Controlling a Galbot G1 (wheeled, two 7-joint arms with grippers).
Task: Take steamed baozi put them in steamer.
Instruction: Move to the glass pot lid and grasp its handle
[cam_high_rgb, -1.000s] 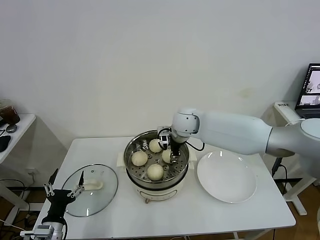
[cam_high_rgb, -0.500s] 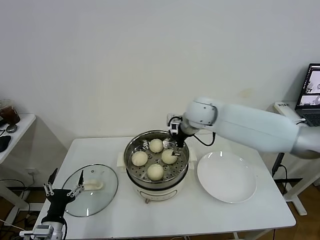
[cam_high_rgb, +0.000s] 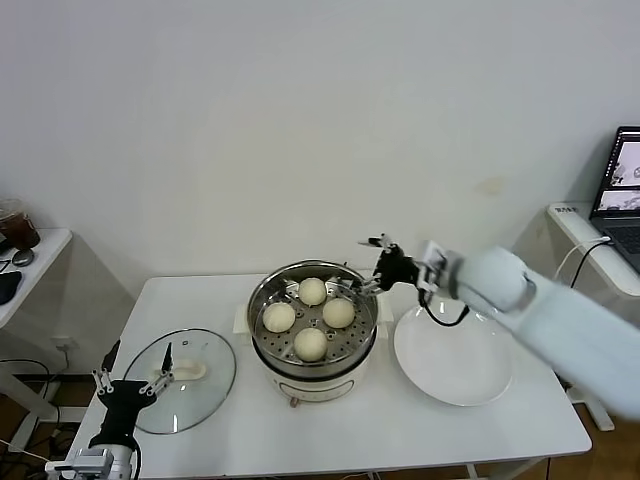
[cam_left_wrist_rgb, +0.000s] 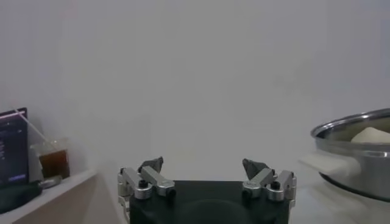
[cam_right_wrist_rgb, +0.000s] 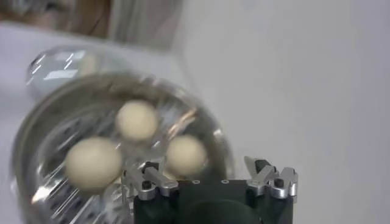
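Several cream-white baozi sit on the perforated tray of the steel steamer (cam_high_rgb: 262, 295): one at the back (cam_high_rgb: 313, 291), one left (cam_high_rgb: 279, 317), one right (cam_high_rgb: 338, 312), one front (cam_high_rgb: 311, 344). My right gripper (cam_high_rgb: 372, 262) is open and empty, above the steamer's right rim. In the right wrist view the steamer (cam_right_wrist_rgb: 42, 122) and baozi (cam_right_wrist_rgb: 93, 162) lie below the open gripper (cam_right_wrist_rgb: 209, 167). My left gripper (cam_high_rgb: 128, 380) is open and empty, raised above the table's front left; it also shows in the left wrist view (cam_left_wrist_rgb: 205, 165).
A glass lid (cam_high_rgb: 210, 385) with a white handle lies flat left of the steamer. An empty white plate (cam_high_rgb: 455, 354) lies to its right. The steamer (cam_left_wrist_rgb: 359, 146) shows at the edge of the left wrist view. A side table with a drink stands far left.
My right gripper has risen out of the steamer and drawn back to the right, empty, leaving the right-hand baozi on the tray. The left arm has barely moved.
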